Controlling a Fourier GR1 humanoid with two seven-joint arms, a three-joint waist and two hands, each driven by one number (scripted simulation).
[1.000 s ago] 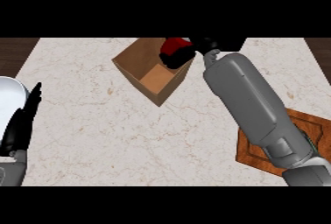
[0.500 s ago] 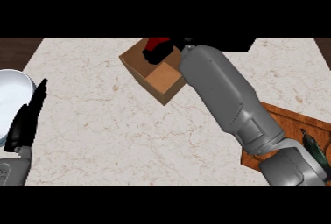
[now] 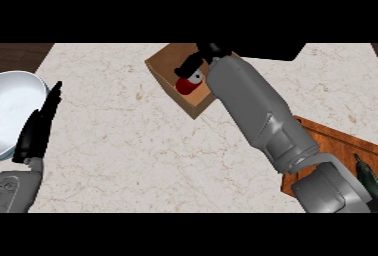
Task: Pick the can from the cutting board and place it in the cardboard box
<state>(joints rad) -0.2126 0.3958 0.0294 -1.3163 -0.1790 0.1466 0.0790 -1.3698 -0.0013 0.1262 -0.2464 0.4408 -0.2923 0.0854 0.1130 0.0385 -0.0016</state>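
The red cylindrical can (image 3: 189, 85) now lies inside the brown cardboard box (image 3: 164, 69) at twelve o'clock, no longer held above it. The right hand (image 3: 198, 61) looks released just above it; placement seems done.

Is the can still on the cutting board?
No, the red can lies inside the cardboard box, away from the cutting board.

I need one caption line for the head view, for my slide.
Right hand over the cardboard box, red can inside it; left hand rests open.
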